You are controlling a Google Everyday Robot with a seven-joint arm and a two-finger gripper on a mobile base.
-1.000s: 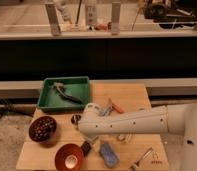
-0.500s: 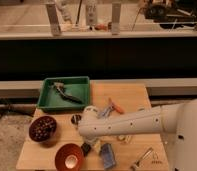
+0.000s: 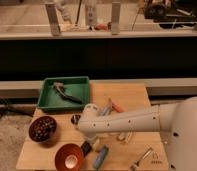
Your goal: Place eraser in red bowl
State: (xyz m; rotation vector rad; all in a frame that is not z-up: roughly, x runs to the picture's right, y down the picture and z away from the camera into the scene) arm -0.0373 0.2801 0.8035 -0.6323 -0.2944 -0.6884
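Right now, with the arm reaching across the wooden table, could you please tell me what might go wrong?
The claw hangs low, just beside the glossy orange-red round bowl. The small flat black eraser below it sits next to the rim, so it might catch the rim or drop outside. The blue rectangular pad lies close by and might get nudged.

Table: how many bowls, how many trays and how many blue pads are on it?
Bowls: 2, the red bowl and the dark maroon bowl
Trays: 1, the green tray
Blue pads: 1, the blue pad
Total: 4
The gripper is low over the table, just right of the red bowl.
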